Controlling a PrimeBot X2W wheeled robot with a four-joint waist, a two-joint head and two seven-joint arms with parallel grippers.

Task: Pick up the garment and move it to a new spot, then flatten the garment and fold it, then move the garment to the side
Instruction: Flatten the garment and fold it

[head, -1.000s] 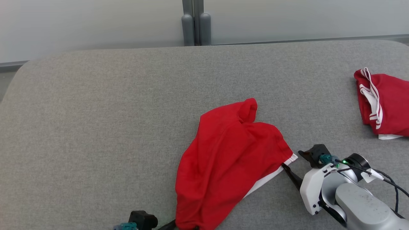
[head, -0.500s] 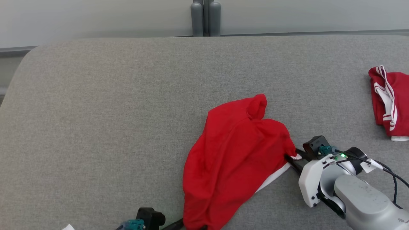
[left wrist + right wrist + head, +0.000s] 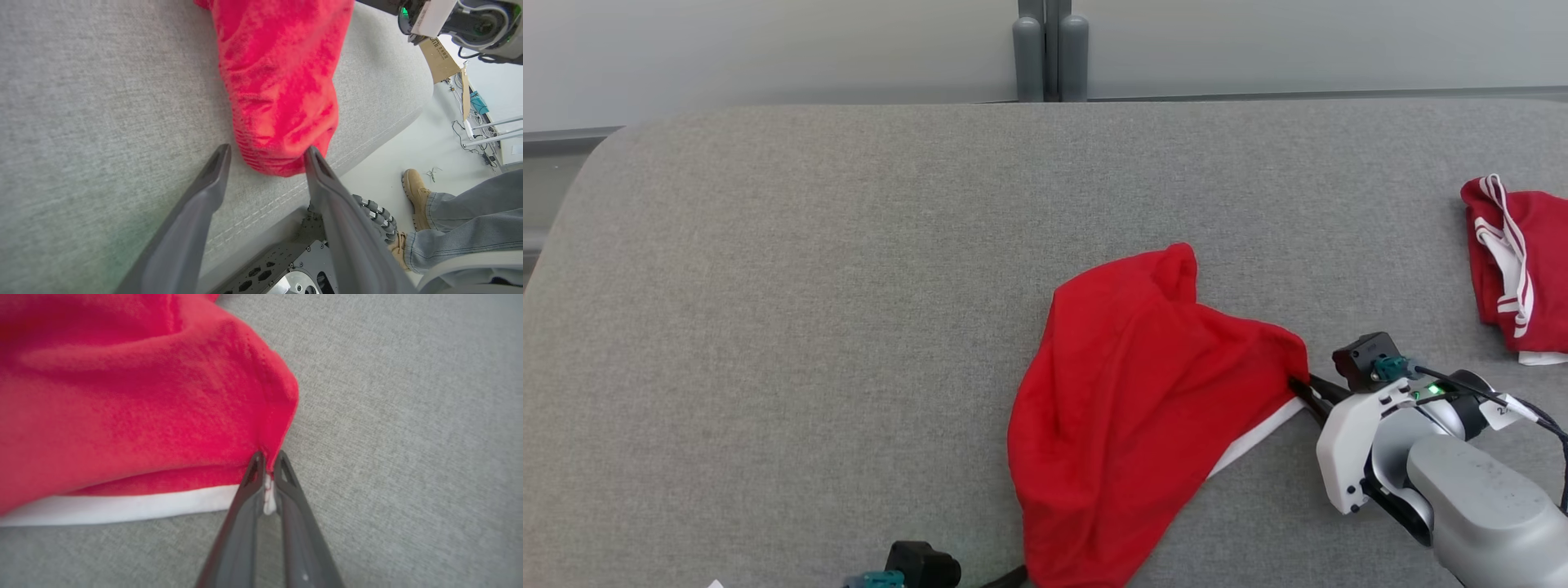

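Two tools are at the red garment (image 3: 1143, 408). The right tool (image 3: 265, 465) is pinched closed on the corner where the red cloth meets its white band (image 3: 122, 506). The left tool (image 3: 267, 153) stands wide apart, its fingers (image 3: 196, 204) straddling the bunched near end and gripping nothing. The garment lies crumpled near the front edge of the grey worktop (image 3: 809, 286), right of centre. The right tool's bite looks thin, so a lift could pull the cloth free. The left tool may close on several layers at once, or drag the cloth over the edge.
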